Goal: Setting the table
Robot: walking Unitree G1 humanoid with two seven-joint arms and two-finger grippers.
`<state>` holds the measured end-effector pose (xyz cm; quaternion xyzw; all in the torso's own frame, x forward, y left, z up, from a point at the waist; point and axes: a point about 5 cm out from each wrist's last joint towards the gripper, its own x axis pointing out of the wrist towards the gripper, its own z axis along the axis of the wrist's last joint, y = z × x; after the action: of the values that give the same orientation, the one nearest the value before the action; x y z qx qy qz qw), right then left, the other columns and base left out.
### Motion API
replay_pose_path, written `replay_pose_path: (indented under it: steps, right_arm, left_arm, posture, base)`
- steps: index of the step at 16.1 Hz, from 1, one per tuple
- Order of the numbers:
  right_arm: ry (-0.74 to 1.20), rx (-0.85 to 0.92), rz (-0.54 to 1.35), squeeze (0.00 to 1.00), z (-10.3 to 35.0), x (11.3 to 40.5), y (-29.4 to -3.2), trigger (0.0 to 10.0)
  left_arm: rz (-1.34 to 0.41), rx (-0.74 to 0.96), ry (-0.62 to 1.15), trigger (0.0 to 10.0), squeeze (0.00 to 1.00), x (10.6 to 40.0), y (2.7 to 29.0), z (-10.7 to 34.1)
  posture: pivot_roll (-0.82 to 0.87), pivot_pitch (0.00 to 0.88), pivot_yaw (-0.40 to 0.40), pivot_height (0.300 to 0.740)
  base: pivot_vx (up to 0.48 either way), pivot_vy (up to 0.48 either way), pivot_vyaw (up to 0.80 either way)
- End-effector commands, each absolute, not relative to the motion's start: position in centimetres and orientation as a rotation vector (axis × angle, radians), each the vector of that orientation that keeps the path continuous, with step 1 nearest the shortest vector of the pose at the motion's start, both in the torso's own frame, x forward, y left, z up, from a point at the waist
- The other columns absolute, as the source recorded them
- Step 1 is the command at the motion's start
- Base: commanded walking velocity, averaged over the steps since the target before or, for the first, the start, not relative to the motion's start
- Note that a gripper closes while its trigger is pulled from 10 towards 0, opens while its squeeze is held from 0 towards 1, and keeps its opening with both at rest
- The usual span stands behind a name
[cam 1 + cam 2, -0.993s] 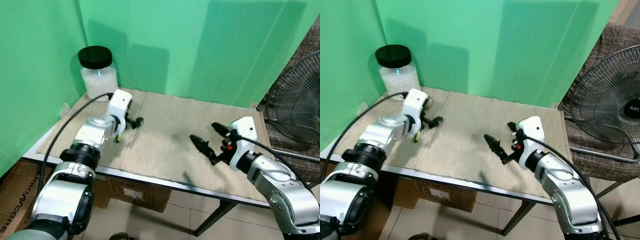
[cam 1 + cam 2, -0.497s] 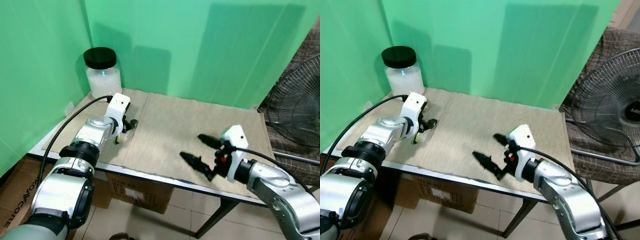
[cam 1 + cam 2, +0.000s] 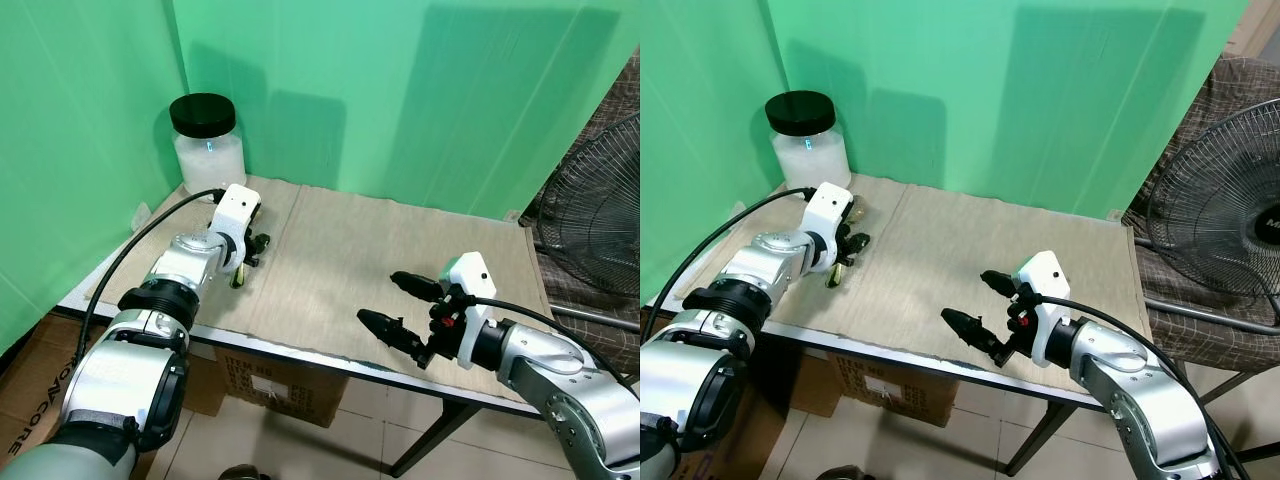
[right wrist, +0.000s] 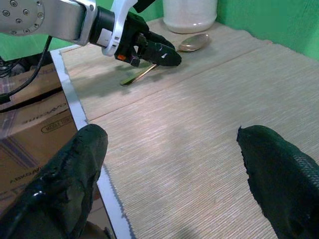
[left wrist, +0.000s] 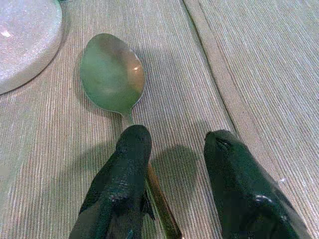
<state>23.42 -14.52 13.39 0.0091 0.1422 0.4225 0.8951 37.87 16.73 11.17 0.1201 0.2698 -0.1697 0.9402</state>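
**Left fingers straddle the spoon handle; right gripper spread wide over the front edge**

The left gripper (image 5: 172, 149) has its two black fingers (image 5: 124, 169) parted to a narrow gap and lowered onto the spoon (image 5: 113, 79), one finger lying on the handle, the other on the cloth just beside it; nothing is clamped. The bowl lies just past the fingertips, pointing at the jar (image 3: 208, 143), whose base is close by. The right gripper (image 3: 398, 303) hangs over the front edge of the table (image 3: 300, 352), fingers spread wide and empty, well apart from the spoon.

A beige woven cloth (image 3: 380, 250) covers the table; a seam runs beside the spoon. Green backdrop walls close the corner behind, a standing fan (image 3: 1220, 230) is at the right, and cardboard boxes (image 3: 270, 385) sit under the table.

Compared with half a second ago, the left gripper has settled lower on the handle, while the right gripper has shifted toward the front edge, fingers as wide as before.
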Motion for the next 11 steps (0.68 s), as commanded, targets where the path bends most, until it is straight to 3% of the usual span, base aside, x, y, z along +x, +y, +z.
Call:
replay_pose_path:
  steps: [1, 11]
  right_arm:
    - [0.288, 0.006, 0.885, 0.0, 13.79, 23.23, -14.64, 10.0]
    - [0.286, 0.004, 0.88, 0.0, 13.74, 23.27, -14.63, 10.0]
  left_arm:
    - [-0.354, 0.245, 0.546, 0.0, 0.0, 38.02, 16.66, 11.41]
    - [-0.354, 0.227, 0.541, 0.0, 0.0, 38.16, 17.02, 11.73]
  posture:
    - [0.05, 0.0, -0.044, 0.74]
    - [0.06, 0.0, -0.04, 0.74]
  base:
    - [0.0, 0.0, 0.0]
    - [0.0, 0.0, 0.0]
